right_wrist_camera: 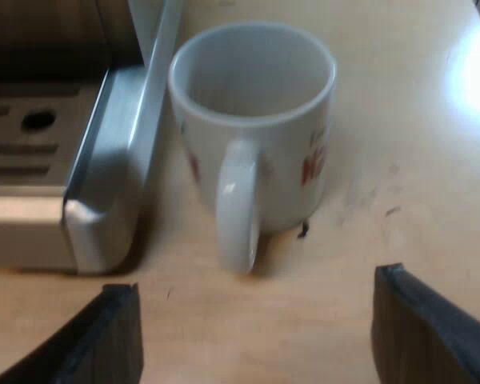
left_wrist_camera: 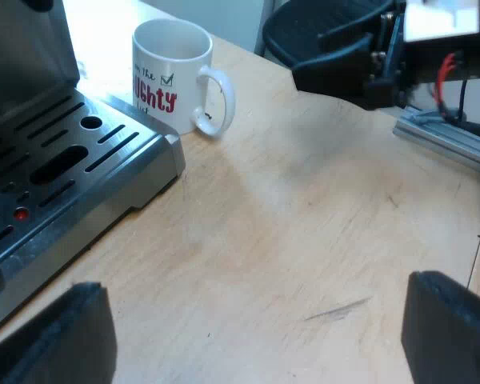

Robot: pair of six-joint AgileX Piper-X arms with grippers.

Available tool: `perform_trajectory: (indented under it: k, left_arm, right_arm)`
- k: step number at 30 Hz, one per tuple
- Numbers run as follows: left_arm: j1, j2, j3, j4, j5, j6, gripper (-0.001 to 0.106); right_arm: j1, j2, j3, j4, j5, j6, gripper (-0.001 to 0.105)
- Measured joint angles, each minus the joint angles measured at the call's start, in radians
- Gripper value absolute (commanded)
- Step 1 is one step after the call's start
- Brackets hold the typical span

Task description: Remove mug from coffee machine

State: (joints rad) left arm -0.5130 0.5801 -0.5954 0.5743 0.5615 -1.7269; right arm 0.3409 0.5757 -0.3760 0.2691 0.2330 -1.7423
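A white mug (left_wrist_camera: 172,76) with red lettering stands upright and empty on the wooden table (left_wrist_camera: 304,224), close beside the espresso machine's drip tray (left_wrist_camera: 56,168). My left gripper (left_wrist_camera: 256,340) is open low over bare table, well short of the mug. In the right wrist view the mug (right_wrist_camera: 256,128) is near, with its handle (right_wrist_camera: 236,204) turned toward my right gripper (right_wrist_camera: 256,336), which is open and just short of the handle. The drip tray's metal corner (right_wrist_camera: 104,184) almost touches the mug. The right arm's gripper (left_wrist_camera: 344,72) hangs over the table near the mug.
The slotted drip tray grille (left_wrist_camera: 64,152) has a red spot (left_wrist_camera: 21,214) showing through a slot. An aluminium rail (left_wrist_camera: 448,140) lies along the table's edge beyond the right arm. A dark round object (left_wrist_camera: 304,24) sits past the table.
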Motion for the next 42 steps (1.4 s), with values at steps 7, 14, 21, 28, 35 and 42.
perform_trajectory:
  k: [7, 14, 21, 28, 35, 42]
  left_arm:
    - [0.003, 0.000, -0.011, 0.000, -0.026, -0.088, 0.087]
    - [0.003, 0.004, -0.078, 0.005, -0.165, -0.099, 0.087]
    - [0.086, 0.054, -0.163, 0.063, -0.197, -0.099, 0.087]
    - [0.332, 0.059, -0.188, 0.075, -0.121, -0.095, 0.087]
    - [0.423, 0.032, -0.188, 0.099, -0.129, -0.057, 0.087]
    - [0.474, -0.064, -0.188, 0.203, -0.222, -0.015, 0.087]
  right_arm:
    - [0.000, -0.033, -0.159, 0.294, -0.030, 0.001, 0.062]
    - [0.000, -0.013, -0.312, 0.400, -0.085, 0.002, 0.062]
    - [0.000, 0.134, -0.465, 0.408, -0.112, 0.002, 0.062]
    - [0.000, 0.303, -0.581, 0.410, -0.146, 0.005, 0.062]
    - [-0.027, 0.348, -0.605, 0.390, -0.162, 0.001, 0.062]
    - [-0.188, 0.348, -0.605, 0.407, -0.245, 0.001, 0.062]
